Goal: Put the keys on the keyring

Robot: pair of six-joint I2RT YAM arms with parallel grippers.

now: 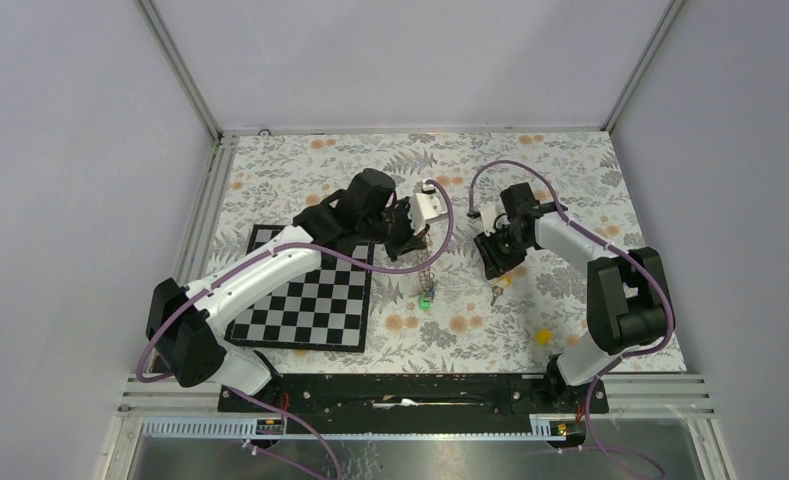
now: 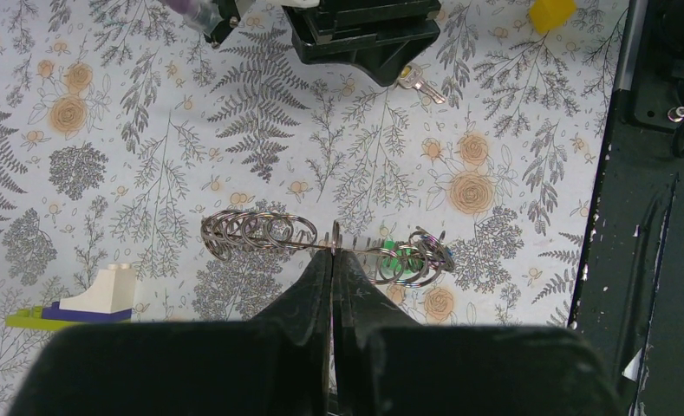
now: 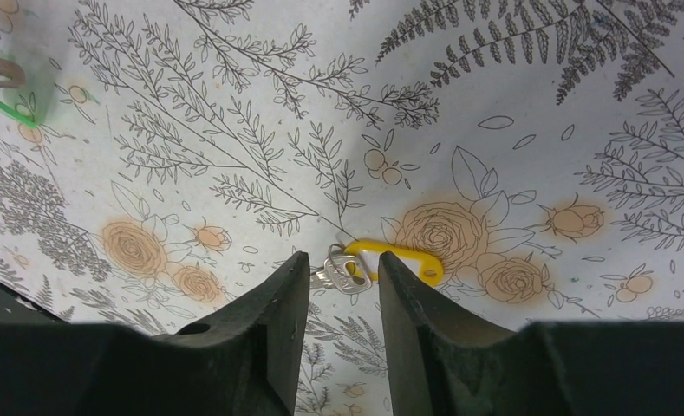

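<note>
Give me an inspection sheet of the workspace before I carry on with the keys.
Surface: floral cloth, lying flat; checkerboard mat on its left part.
Job's things: keyring, a string of wire loops, held by the left gripper, with a green key among its loops; key with yellow tag lying loose on the cloth.
Clutter: yellow cube; white-and-purple toy piece.
Grippers: left gripper shut on the keyring; right gripper open, fingers either side of the tagged key.
Cables: purple cables loop off both wrists; no snag seen.
Surroundings: grey walls, metal frame; nothing else seen.
</note>
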